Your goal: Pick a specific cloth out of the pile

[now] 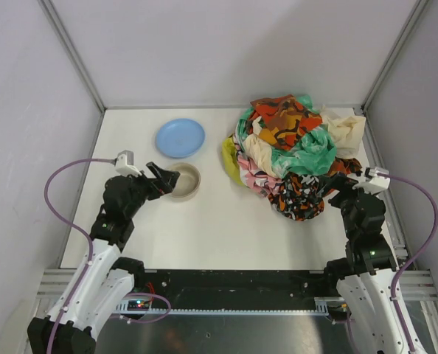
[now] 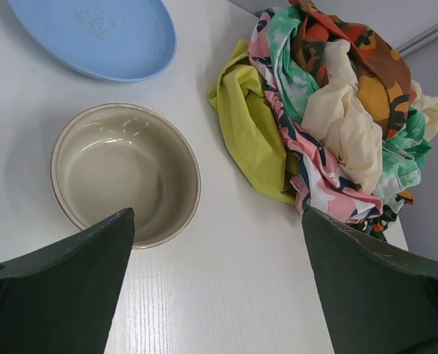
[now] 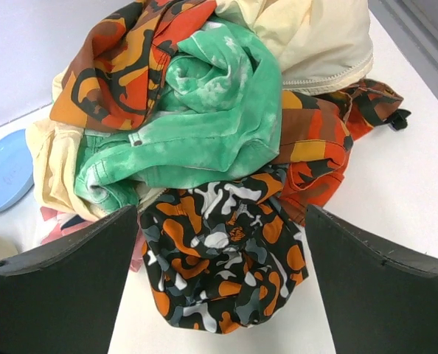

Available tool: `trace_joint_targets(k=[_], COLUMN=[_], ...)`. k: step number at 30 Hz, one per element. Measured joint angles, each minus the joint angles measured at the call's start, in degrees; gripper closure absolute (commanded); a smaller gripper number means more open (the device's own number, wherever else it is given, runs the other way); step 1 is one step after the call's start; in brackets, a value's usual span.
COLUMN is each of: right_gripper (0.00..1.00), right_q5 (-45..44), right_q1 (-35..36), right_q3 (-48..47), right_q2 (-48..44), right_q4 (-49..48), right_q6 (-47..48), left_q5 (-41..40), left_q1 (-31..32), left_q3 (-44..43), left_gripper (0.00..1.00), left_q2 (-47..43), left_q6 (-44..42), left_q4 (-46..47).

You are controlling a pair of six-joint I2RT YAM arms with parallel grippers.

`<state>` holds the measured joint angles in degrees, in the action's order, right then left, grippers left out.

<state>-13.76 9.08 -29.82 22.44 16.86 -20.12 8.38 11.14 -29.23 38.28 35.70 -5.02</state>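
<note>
We see only a folded edge of the cloth [image 2: 247, 125] poking out at the left side of the pile [image 2: 337, 110]; the rest lies buried beneath it, and from the right wrist it is hidden altogether. The blue plate [image 2: 94, 37] is cut off by the left wrist view's top edge, and so is the pile's top

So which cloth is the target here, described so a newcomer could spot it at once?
Start at the big pile of mixed cloths on the table, right side. At its left edge, the side facing the blue plate, the cloth sticks out onto the table. It is the only plain yellow-green piece; its neighbours are pink floral, mint green, cream or orange-black patterned.
</note>
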Motion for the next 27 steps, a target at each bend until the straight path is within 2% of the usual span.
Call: trace_joint_targets(k=[7,14,18,23,27], right_gripper=[0.01,0.01,0.01,0.01,0.01], right_q5=[3.3,11.9,15.0,10.7,2.8], right_q1=[0.0,0.1,2.9,16.1,28.9], right_q3=[0.0,0.0,-0.2,-5.2,-14.1], right_q2=[0.0,1.1,3.6,14.8,29.8], right_q4=[-0.3,-2.9,-5.0,-6.0,-7.6], right_q6=[1.0,2.9,4.1,7.5,12.7], left_q5=[-0.5,-0.8,-0.4,1.0,2.2], left_q1=[0.0,0.0,0.0,-0.1,-0.1], left_q3=[0.0,0.0,0.0,-0.2,-0.4], left_gripper=[0.00,0.00,0.00,0.00,0.00], left_q2=[0.3,0.3,1.9,6.1,9.2], left_q6=[0.0,0.3,0.3,0.9,1.6], left_q4=[-0.8,-2.1,-2.2,-2.4,-2.6])
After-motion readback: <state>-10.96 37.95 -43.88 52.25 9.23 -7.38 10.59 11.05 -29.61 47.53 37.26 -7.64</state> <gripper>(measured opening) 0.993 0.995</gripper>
